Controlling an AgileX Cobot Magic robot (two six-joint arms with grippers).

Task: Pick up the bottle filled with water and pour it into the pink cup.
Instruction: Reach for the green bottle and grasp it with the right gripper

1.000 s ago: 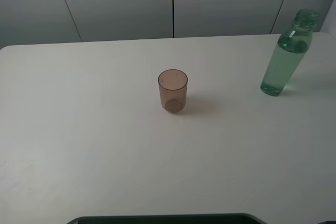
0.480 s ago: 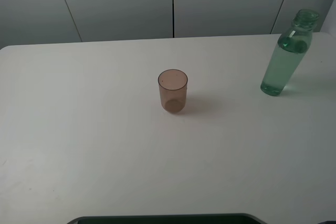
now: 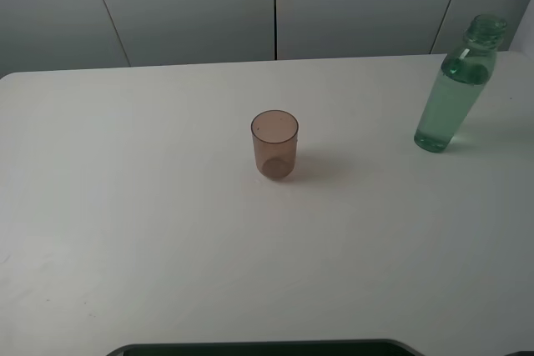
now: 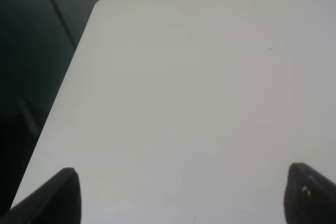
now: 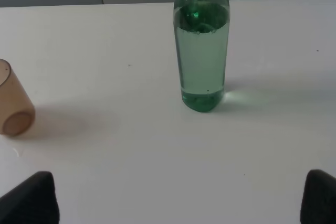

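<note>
The green-tinted bottle (image 3: pixel 455 89) stands upright at the far right of the white table (image 3: pixel 150 206), mostly full of clear liquid; it also shows in the right wrist view (image 5: pixel 202 45). The pink cup (image 3: pixel 274 144) stands upright near the table's middle and shows at the edge of the right wrist view (image 5: pixel 13 106). My right gripper (image 5: pixel 178 198) is open, its fingertips (image 5: pixel 31 198) wide apart, well short of the bottle. My left gripper (image 4: pixel 184 195) is open over bare table near the left corner. Neither gripper shows in the exterior high view.
Grey wall panels (image 3: pixel 275 6) run behind the table's back edge. A dark edge (image 3: pixel 259 348) sits at the front of the exterior high view. The table's left edge and rounded corner (image 4: pixel 100 3) show in the left wrist view.
</note>
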